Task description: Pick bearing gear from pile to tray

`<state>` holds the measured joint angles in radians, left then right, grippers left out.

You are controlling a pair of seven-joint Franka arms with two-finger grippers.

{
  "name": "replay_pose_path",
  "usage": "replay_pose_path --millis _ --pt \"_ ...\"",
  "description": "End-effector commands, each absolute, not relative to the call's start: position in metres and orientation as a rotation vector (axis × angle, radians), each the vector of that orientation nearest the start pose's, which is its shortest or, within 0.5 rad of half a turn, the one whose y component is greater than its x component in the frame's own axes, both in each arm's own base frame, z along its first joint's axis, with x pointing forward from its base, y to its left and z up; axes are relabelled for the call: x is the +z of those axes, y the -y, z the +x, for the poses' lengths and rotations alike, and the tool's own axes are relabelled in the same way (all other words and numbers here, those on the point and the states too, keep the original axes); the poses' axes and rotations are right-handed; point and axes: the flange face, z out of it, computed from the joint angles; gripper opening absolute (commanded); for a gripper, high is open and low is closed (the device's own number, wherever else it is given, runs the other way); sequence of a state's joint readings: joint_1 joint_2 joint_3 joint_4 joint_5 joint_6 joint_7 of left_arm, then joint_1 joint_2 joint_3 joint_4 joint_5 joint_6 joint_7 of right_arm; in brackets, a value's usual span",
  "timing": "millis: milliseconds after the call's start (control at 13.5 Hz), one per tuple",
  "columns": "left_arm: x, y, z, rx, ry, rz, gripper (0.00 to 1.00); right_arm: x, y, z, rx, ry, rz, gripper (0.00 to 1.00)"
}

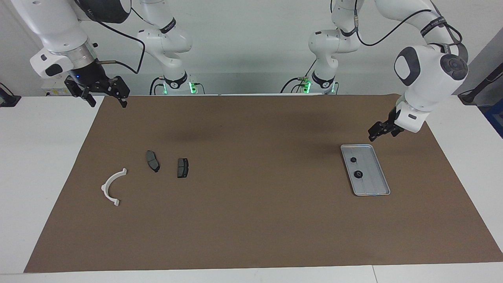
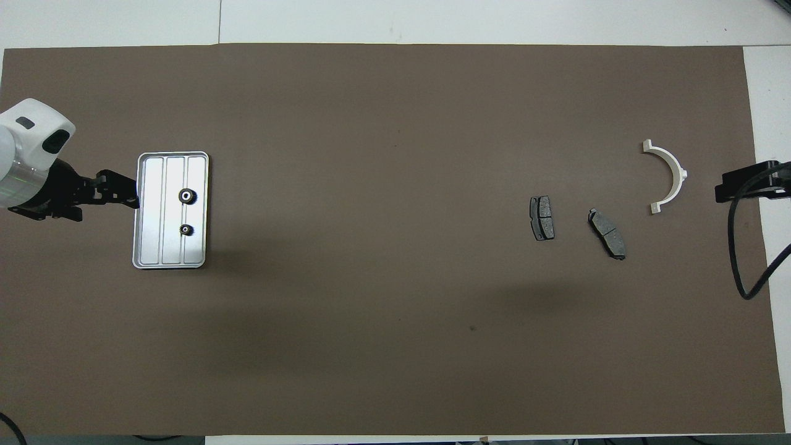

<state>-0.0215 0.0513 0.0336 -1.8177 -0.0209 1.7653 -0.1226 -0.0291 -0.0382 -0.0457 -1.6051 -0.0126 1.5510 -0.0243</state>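
The silver tray [image 1: 373, 184] [image 2: 151, 216] lies on the brown mat at the left arm's end of the table. Two small black bearing gears [image 1: 358, 174] [image 1: 353, 159] rest in it, seen from above as a larger one [image 2: 187, 196] and a smaller one [image 2: 186, 230]. My left gripper [image 1: 384, 133] [image 2: 126, 190] hangs open and empty in the air beside the tray's edge. The pile at the right arm's end holds a white arc [image 1: 114, 186] [image 2: 667, 176] and two dark brake pads [image 1: 153, 161] [image 1: 182, 168]. My right gripper [image 1: 107, 101] [image 2: 735, 184] waits open above the mat's edge.
The brown mat [image 1: 251, 220] covers most of the white table. A black cable [image 2: 741, 259] hangs from the right arm over the mat's edge. The two arm bases stand at the table's robot end.
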Motion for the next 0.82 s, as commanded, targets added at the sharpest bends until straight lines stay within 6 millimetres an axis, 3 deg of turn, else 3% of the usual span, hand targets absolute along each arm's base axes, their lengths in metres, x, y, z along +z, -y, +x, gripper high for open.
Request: replay_pose_path --millis 0,148,297,742 --pt "0.527 -0.004 0.548 0.171 0.209 -3.146 1.0 0.629 0.043 0.531 0.047 -0.07 -3.147 1.0" --pt "0.541 -0.005 0.531 0.222 0.207 -3.143 1.0 0.629 0.045 0.53 0.049 -0.075 -3.146 1.0" --pt "0.542 0.006 0.53 0.229 0.185 -3.142 1.0 0.629 0.045 0.529 0.064 -0.078 -3.147 1.0" --pt "0.542 0.008 0.538 0.157 0.165 -3.15 1.0 0.633 0.052 0.529 0.052 -0.095 -3.145 1.0"
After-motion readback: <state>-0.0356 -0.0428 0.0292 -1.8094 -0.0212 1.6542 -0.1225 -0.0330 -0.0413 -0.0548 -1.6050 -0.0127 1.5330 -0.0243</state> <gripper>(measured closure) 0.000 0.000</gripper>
